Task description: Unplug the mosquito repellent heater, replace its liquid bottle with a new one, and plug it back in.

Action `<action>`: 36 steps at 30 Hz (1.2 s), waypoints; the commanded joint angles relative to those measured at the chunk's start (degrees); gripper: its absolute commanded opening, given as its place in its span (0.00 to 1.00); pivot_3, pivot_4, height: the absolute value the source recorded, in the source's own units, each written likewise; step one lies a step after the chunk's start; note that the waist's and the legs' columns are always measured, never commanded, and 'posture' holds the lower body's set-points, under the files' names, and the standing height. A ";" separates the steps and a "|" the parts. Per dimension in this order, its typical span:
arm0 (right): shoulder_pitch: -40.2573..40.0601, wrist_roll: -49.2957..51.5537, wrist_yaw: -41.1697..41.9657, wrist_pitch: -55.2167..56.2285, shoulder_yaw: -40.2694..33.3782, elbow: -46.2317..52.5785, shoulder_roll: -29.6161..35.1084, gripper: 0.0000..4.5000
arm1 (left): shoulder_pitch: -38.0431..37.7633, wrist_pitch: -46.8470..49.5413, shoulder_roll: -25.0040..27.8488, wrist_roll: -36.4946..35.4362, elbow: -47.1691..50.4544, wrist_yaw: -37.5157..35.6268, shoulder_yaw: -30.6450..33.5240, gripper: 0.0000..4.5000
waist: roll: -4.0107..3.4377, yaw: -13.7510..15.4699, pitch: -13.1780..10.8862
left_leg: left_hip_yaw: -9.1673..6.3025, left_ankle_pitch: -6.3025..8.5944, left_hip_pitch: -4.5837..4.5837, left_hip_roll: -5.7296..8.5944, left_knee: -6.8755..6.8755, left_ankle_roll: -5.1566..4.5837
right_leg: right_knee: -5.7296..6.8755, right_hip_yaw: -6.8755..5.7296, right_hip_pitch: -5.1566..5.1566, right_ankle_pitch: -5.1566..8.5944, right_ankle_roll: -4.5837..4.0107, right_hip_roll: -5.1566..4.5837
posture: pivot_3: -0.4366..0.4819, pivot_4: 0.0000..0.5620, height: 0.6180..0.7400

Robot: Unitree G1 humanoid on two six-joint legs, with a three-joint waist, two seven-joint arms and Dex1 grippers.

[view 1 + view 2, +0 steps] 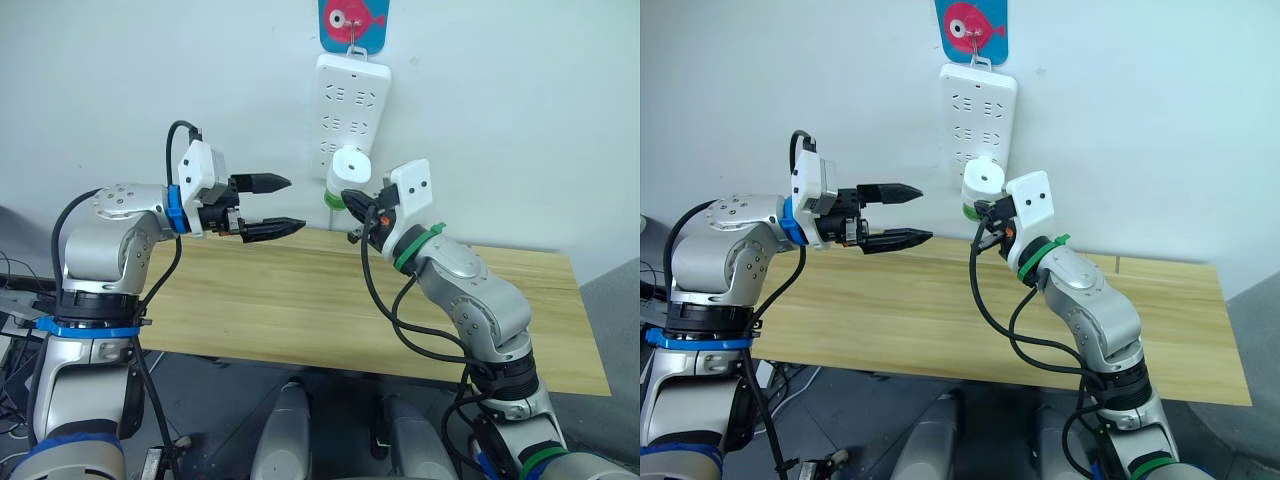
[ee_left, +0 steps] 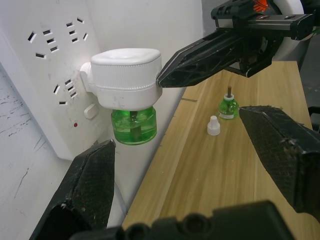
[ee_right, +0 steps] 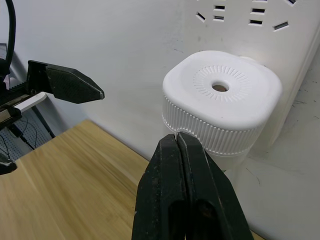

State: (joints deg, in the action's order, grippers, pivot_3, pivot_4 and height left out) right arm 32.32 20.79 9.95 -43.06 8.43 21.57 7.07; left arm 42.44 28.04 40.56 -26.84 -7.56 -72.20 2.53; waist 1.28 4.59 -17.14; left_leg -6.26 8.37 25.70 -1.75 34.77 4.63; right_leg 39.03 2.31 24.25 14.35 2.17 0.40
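The mosquito repellent heater [image 1: 352,163], a white rounded body, sits plugged into the white power strip [image 1: 350,100] on the wall. A green liquid bottle [image 2: 133,125] hangs screwed in under it. My right gripper [image 1: 347,196] is shut with nothing in it, and its tip rests against the heater's ribbed side [image 3: 220,95]. My left gripper [image 1: 296,204] is open and level, a short way to the left of the heater and clear of it. A second small green bottle [image 2: 228,107] with a wick stands on the table, a white cap [image 2: 213,126] beside it.
The wooden table [image 1: 300,300] runs along the wall below the strip. A blue hook sticker with a pink fish [image 1: 352,22] holds the strip up. Cables hang from both arms.
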 commanded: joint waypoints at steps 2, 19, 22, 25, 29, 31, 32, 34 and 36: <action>2.09 -3.28 -5.94 1.82 -6.47 0.01 -0.21 0.01 | 1.39 -1.27 0.01 -0.14 0.09 -0.69 -0.07 1.00 | 0.00 0.00 0.00 | 0.00 -0.03 0.00 0.00 0.00 0.00 | 0.00 0.00 -0.01 0.00 0.00 0.00 | 0.77 0.40 1.00; -2.97 5.19 6.19 -3.78 -0.55 10.16 4.94 0.01 | 1.97 -2.85 -0.23 0.83 -1.93 -1.11 -0.40 1.00 | 0.00 -0.08 0.01 | 0.03 -0.08 0.06 0.00 -0.17 -0.01 | -0.06 -0.03 0.04 0.00 0.01 -0.02 | 0.77 0.40 1.00; -5.22 7.76 8.36 -6.27 -1.75 14.01 7.68 0.01 | 1.88 -3.34 0.17 1.25 -2.68 -1.24 -0.32 1.00 | 0.00 -0.15 0.01 | 0.04 -0.08 0.06 -0.01 -0.43 -0.01 | -0.07 -0.04 0.14 0.01 -0.03 -0.03 | 0.77 0.39 1.00; -6.65 9.99 9.89 -7.78 -4.24 16.30 10.60 0.01 | 1.97 -3.30 0.55 1.86 -3.48 -0.93 -0.27 1.00 | 0.00 -0.15 0.01 | 0.03 -0.08 0.05 -0.03 -0.48 -0.01 | -0.06 -0.07 0.16 0.04 -0.01 -0.03 | 0.78 0.38 1.00; -9.05 14.21 15.88 -8.88 -14.49 17.68 20.69 0.09 | 1.71 -4.80 3.36 5.13 -6.59 1.01 0.37 1.00 | 0.01 0.01 0.01 | 0.07 -0.08 0.06 0.00 -0.47 -0.01 | -0.10 -0.05 0.14 0.05 0.01 -0.05 | 0.78 0.38 1.00; -10.47 14.92 20.02 -7.34 -19.21 15.68 26.72 0.20 | 1.41 -5.56 4.77 6.24 -7.73 1.72 0.71 1.00 | 0.01 0.01 0.02 | 0.10 -0.08 0.06 0.03 -0.47 -0.01 | -0.14 -0.04 0.13 0.05 0.02 -0.08 | 0.79 0.37 1.00; -11.01 15.01 21.60 -6.44 -20.69 14.64 28.82 0.28 | 1.44 -5.71 5.18 6.51 -8.32 2.01 0.84 1.00 | 0.03 0.03 0.03 | 0.11 -0.08 0.06 0.03 -0.48 -0.01 | -0.14 -0.04 0.14 0.06 0.02 -0.09 | 0.79 0.37 1.00; -13.13 14.59 26.07 -3.84 -24.64 11.20 34.04 0.44 | 1.10 -7.45 6.42 7.62 -10.28 2.92 1.56 1.00 | 0.04 0.05 0.03 | 0.10 -0.08 0.06 0.03 -0.48 -0.01 | -0.15 -0.06 0.13 0.06 0.02 -0.09 | 0.80 0.36 1.00; -15.41 13.62 30.06 -0.94 -26.93 8.40 38.19 0.61 | 0.62 -9.91 7.31 8.34 -12.23 3.29 2.36 1.00 | 0.06 0.11 0.05 | 0.13 -0.08 0.05 0.03 -0.48 -0.01 | -0.15 -0.03 0.13 0.05 0.01 -0.09 | 0.80 0.35 1.00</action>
State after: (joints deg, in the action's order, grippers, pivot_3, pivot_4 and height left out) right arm 17.75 34.79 36.42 -47.22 -15.36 30.77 43.58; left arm 43.03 20.59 46.41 -18.95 -19.12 -69.31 2.48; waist 1.34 4.70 -17.09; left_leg -6.13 8.30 25.75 -1.72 34.29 4.61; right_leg 38.87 2.27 24.38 14.40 2.19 0.31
